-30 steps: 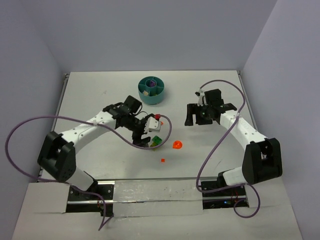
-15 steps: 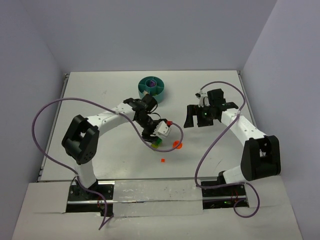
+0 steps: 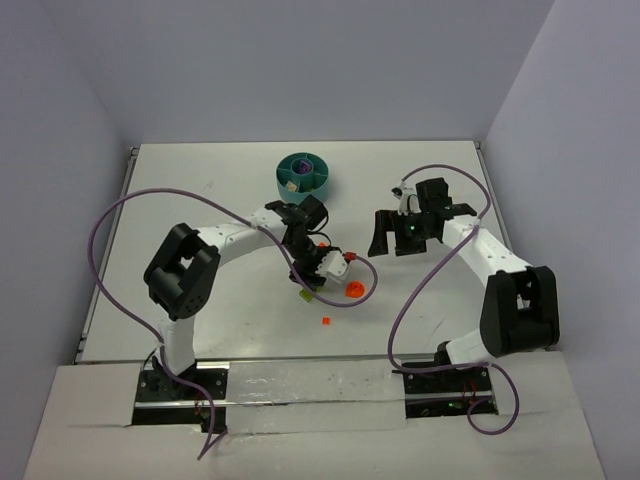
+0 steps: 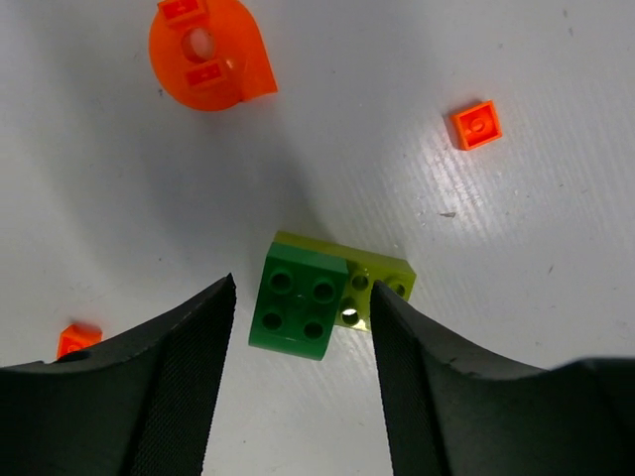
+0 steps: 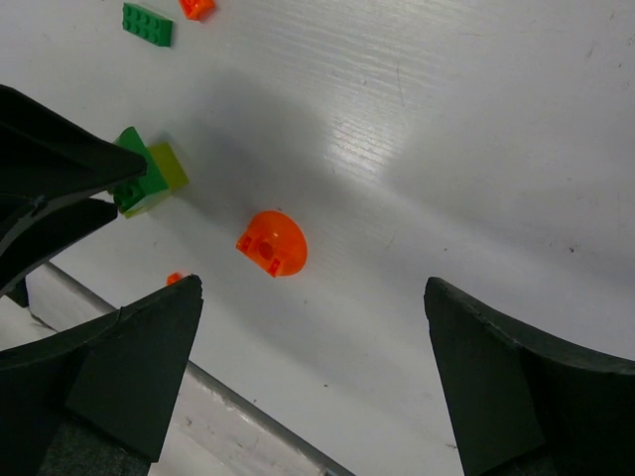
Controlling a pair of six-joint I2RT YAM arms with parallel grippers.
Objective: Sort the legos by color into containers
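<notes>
Near the table's point(image 3: 180, 200) middle, the left gripper point(image 4: 303, 293) straddles, spread, a green brick point(image 4: 296, 315) half-hiding a lime brick point(image 4: 385, 282); the right gripper point(image 5: 313, 290) gapes.

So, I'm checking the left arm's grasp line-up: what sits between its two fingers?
In the left wrist view, a dark green brick sitting on a lime brick lies between the open left gripper's fingers.
</notes>
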